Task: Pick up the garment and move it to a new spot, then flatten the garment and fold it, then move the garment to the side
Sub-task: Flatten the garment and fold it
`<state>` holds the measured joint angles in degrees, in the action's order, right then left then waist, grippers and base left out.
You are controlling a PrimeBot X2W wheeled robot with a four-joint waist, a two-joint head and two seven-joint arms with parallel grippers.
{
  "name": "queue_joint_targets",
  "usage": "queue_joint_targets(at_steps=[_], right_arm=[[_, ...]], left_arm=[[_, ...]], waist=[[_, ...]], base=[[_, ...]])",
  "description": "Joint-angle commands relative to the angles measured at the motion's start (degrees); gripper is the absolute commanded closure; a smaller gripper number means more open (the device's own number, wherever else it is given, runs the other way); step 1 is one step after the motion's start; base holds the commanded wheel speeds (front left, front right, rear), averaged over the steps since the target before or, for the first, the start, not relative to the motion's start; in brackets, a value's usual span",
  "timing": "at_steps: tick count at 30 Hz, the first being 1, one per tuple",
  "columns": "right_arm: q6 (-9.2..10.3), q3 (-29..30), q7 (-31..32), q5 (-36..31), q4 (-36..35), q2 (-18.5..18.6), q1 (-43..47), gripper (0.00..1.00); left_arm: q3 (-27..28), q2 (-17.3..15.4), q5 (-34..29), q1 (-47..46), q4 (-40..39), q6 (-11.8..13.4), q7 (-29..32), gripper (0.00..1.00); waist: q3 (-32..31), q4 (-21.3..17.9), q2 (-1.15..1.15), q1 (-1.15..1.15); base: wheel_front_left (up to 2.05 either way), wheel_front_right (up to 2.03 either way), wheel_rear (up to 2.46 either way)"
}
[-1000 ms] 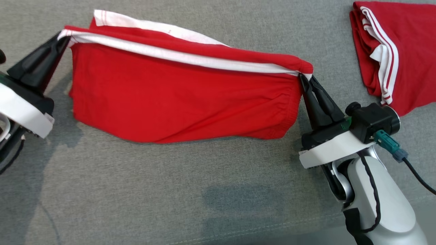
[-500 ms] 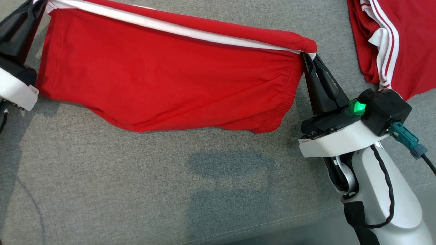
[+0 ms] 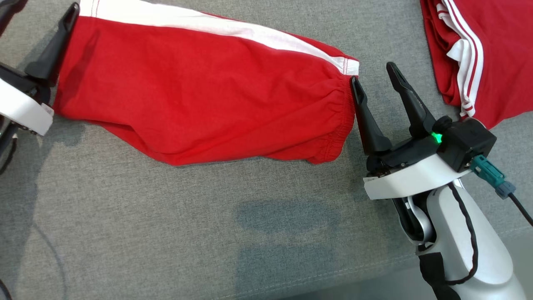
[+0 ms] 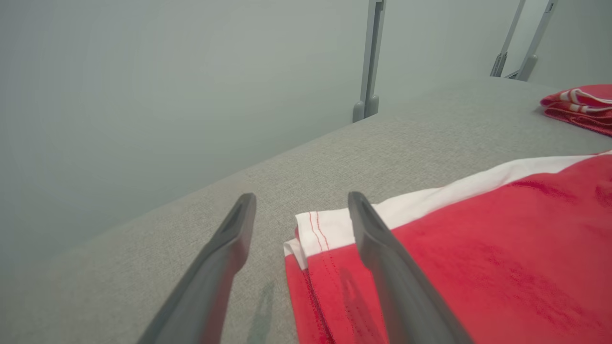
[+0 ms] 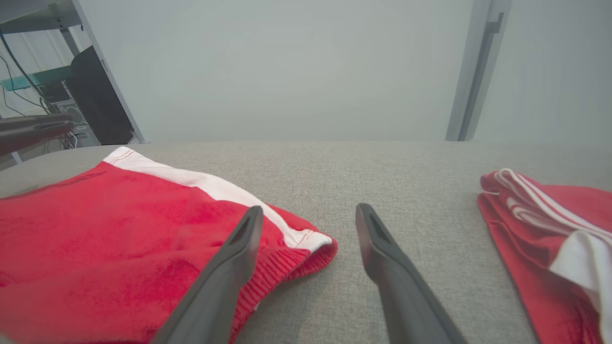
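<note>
The garment (image 3: 200, 91), red shorts with a white side stripe, lies folded flat on the grey cloth surface (image 3: 166, 229). My left gripper (image 3: 41, 8) stands open at the garment's left end, and its corner (image 4: 315, 229) rests on the cloth between and under the fingers. At the elastic waistband end (image 5: 296, 258) my right gripper (image 3: 372, 71) is open too. Its left finger (image 3: 366, 121) is right beside the band and nothing is held. The garment (image 5: 119, 229) spreads left of the right gripper (image 5: 310, 209), with the left gripper (image 4: 301, 197) over its hem.
A second folded red and white garment (image 3: 491, 54) lies at the far right, close to my right gripper. Grey posts (image 4: 370, 57) stand past the surface's far edge. Dark equipment (image 5: 95, 95) stands beyond the left end. The surface's front edge (image 3: 333, 275) runs below my right arm.
Both grippers have opened and let go of the garment's top edge. The garment has dropped flat onto the cloth. The head view shifted earlier.
</note>
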<state>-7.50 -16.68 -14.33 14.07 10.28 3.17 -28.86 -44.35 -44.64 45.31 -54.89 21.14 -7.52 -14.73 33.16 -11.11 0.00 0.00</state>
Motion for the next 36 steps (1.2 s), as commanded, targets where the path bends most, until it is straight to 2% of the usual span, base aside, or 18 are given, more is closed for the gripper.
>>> queue_joint_targets(at_steps=[1, 10, 18, 36], right_arm=[[0.01, -0.53, -0.66, -0.14, -0.99, -0.29, 1.65, 0.0], [0.01, 0.85, -0.66, -1.02, -0.2, -0.29, 4.41, 0.0], [0.01, 1.94, -0.66, -0.92, 2.53, -0.29, 7.89, 0.0], [0.01, 3.37, -0.67, 0.46, 9.45, -0.29, 11.5, 0.0]], left_arm=[[2.55, -2.52, -0.47, 0.38, -0.48, 0.03, -0.27, 0.0], [5.95, 1.03, -2.37, 6.68, -0.89, 0.03, -0.27, 0.0], [12.73, 6.94, -4.72, 16.32, -1.03, 0.03, -0.27, 0.0], [23.93, 16.75, -11.1, 32.93, -2.41, 0.03, -0.27, 0.0]], waist=[[-0.32, 0.23, 0.0, 0.0], [-4.62, 1.89, 0.0, 0.0], [-10.56, 3.58, 0.0, 0.0], [-21.85, 7.07, 0.0, 0.0]], base=[[0.0, 0.0, 0.0], [0.0, 0.0, 0.0], [0.0, 0.0, 0.0], [0.0, 0.0, 0.0]])
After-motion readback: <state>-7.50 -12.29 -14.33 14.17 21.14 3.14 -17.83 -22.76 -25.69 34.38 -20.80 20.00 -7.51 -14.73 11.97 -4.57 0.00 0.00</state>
